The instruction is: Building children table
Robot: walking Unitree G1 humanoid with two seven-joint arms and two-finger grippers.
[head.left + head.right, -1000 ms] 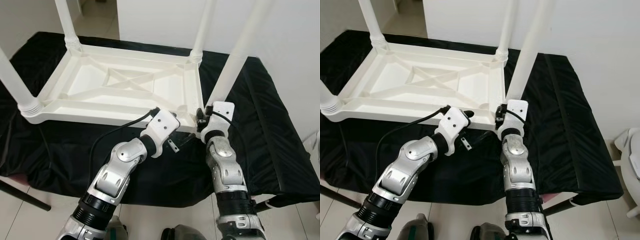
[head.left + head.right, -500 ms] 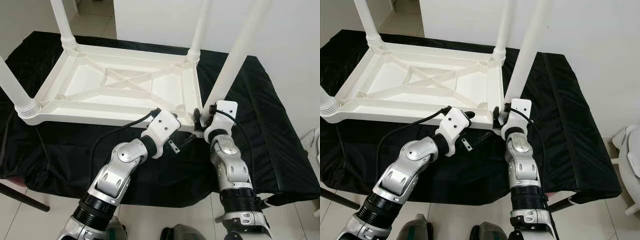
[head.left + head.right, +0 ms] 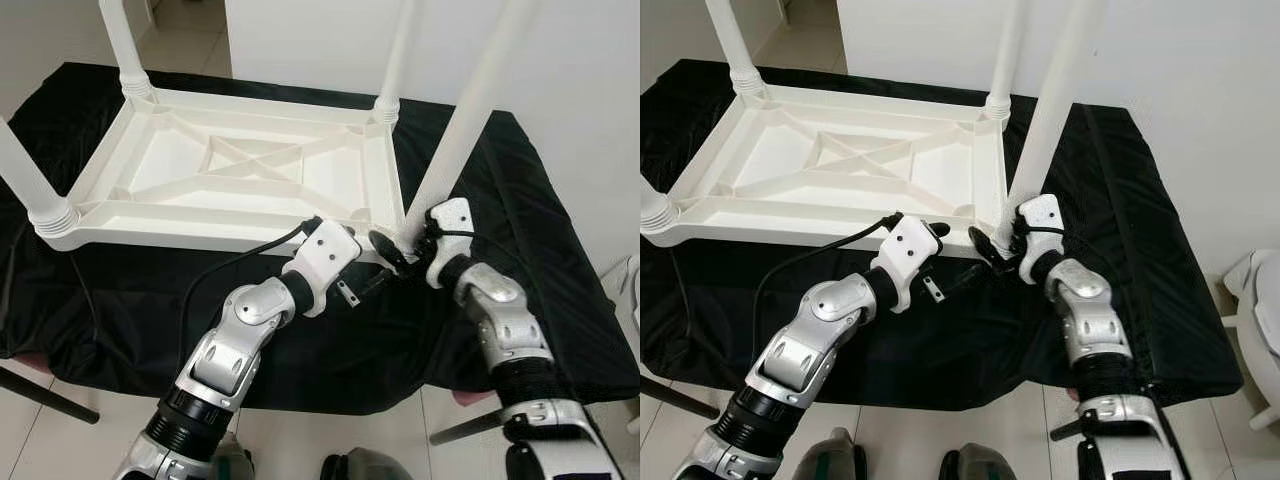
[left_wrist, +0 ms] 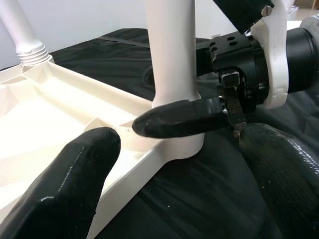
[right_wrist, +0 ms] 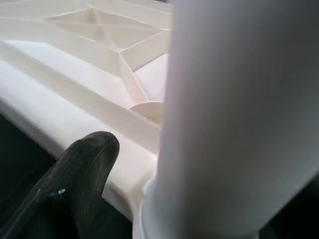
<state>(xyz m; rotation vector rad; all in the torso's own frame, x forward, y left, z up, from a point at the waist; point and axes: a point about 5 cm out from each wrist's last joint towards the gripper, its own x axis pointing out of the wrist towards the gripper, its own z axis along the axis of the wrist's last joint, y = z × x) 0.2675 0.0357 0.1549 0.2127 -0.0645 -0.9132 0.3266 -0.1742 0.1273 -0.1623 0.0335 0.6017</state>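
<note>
Right end effector is open around the near-right leg of the upturned children's table — left end effector, fingers wide, at 9 o'clock.

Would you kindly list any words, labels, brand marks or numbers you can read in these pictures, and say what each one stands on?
None can be read: the upturned white plastic table, its white tube legs, the black cloth cover and both silver arms bear no legible text.
</note>
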